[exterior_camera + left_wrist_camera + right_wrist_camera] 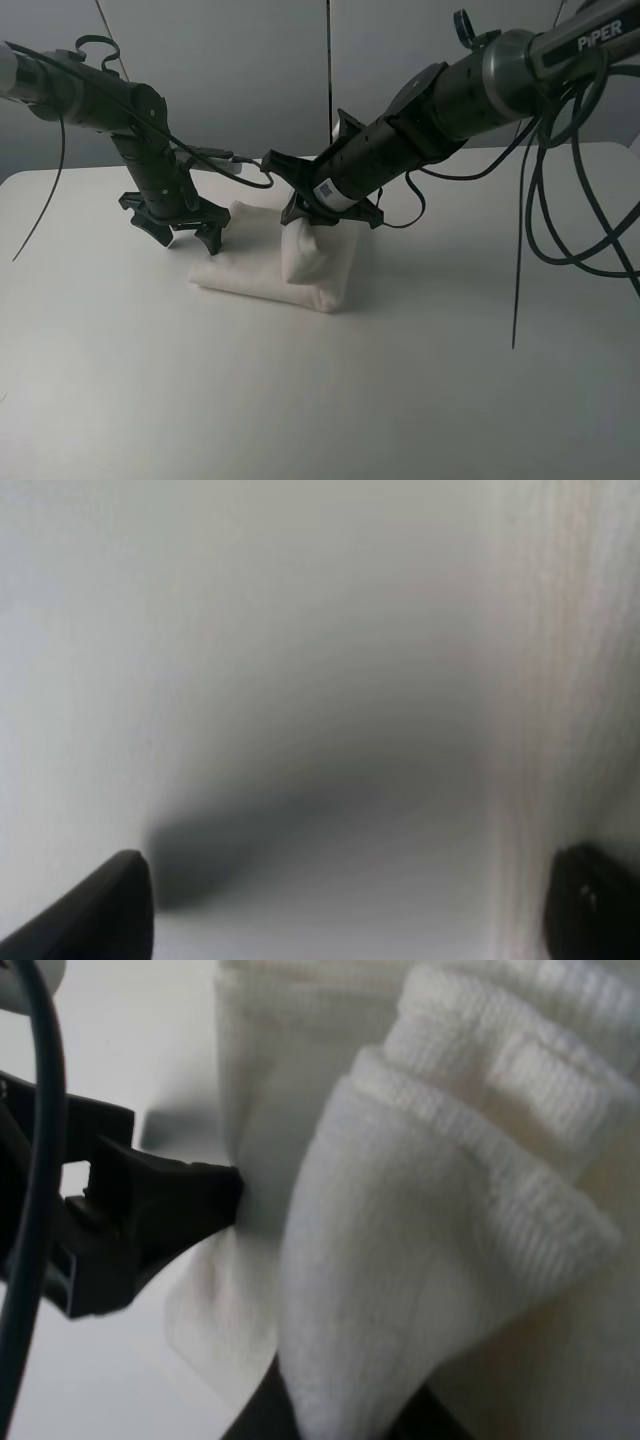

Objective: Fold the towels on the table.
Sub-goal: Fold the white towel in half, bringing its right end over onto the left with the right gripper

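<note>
The white towel [262,270] lies folded in a thick bundle at the middle of the white table [150,380]. My right gripper [300,216] reaches across the middle and is shut on a fold of the towel, holding that part up above the bundle. In the right wrist view the terry cloth [440,1260] bunches between the dark fingers [160,1210]. My left gripper [185,232] is open and empty, low over the table just left of the towel's left edge. The left wrist view shows its two fingertips [105,910] wide apart, with the table [250,630] between them and the towel's edge [580,630] by one tip.
Black cables [535,230] hang in loops from the right arm over the right side of the table. Grey wall panels [250,60] stand behind the table's back edge. Bare tabletop lies in front of the towel and to both sides.
</note>
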### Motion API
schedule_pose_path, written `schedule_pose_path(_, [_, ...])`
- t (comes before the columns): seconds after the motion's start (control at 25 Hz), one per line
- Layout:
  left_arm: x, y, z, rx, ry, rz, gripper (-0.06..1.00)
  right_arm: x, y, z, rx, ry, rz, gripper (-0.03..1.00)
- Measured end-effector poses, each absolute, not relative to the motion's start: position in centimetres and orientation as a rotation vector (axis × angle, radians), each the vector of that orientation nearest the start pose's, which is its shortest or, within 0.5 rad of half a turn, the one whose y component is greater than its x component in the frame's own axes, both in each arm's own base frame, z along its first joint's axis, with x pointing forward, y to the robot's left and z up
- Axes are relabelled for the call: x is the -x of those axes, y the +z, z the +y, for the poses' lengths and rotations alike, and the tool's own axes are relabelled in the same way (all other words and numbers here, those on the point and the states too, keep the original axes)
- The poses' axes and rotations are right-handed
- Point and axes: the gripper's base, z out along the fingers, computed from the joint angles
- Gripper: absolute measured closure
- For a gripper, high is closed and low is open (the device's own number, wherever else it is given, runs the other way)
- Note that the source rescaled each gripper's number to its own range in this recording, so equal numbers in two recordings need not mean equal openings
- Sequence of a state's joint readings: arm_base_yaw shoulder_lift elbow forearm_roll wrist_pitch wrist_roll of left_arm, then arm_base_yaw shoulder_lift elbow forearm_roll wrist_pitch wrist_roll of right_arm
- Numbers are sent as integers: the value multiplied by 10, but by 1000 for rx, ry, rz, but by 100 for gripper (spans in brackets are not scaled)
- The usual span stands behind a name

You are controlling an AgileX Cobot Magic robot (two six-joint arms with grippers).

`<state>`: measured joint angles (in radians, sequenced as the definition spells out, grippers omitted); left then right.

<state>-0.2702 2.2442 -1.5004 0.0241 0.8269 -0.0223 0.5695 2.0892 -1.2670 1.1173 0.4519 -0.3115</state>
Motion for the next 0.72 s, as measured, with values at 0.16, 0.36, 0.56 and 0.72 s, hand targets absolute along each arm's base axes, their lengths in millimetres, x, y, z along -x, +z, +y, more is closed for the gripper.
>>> schedule_pose_path(0.16, [-411, 93, -112, -401, 9, 3028, -5, -340, 121, 274, -94, 1068, 2693, 93])
schedule_pose_path(0.36, [-411, 93, -112, -401, 9, 3028, -5, -342, 114, 283, -126, 1166, 2620, 93])
schedule_pose_path(0.56, [-410, 93, -113, -420, -7, 3031, -5, -346, 116, 286, -138, 1205, 2556, 93])
schedule_pose_path(0.72, [-410, 93, -114, -445, -16, 3028, -5, -347, 116, 286, -114, 1199, 2542, 93])
